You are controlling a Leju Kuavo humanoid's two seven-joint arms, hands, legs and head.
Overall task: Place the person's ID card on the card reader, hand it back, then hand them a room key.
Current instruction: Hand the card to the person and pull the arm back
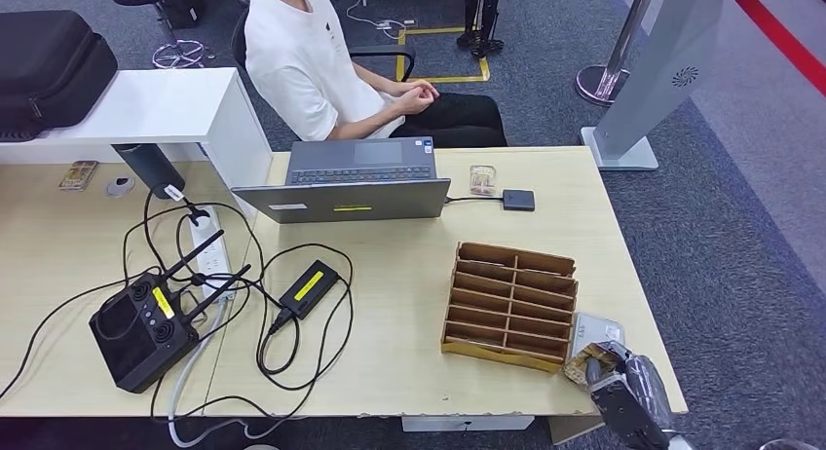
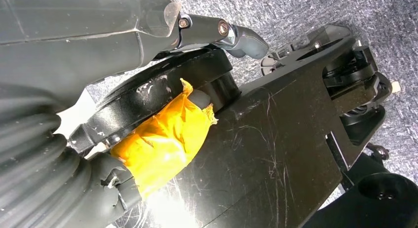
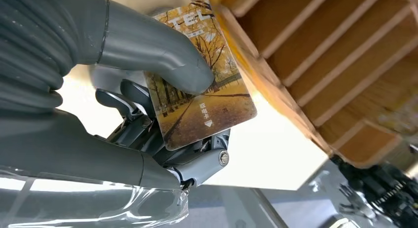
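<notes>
1. Glossy flat room key (image 3: pixel 207 85), printed with yellow autumn trees; slotted cardboard organizer (image 1: pixel 511 304) of ribbed brown dividers just beside it, near the desk's (image 1: pixel 409 372) front right corner.
2. Open grey laptop (image 1: pixel 351 182), small black card reader (image 1: pixel 518 199) and seated person (image 1: pixel 321 70) at the far edge.
3. Pinched under the right hand's (image 3: pixel 148 104) thick grey thumb, dark fingers (image 3: pixel 123 102) behind.
4. Left hand (image 2: pixel 98 80): cannot tell.

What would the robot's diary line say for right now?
stage: room key picked up | right hand: holds room key card beside cardboard organizer | left hand: hangs low | person: seated, waiting
</notes>
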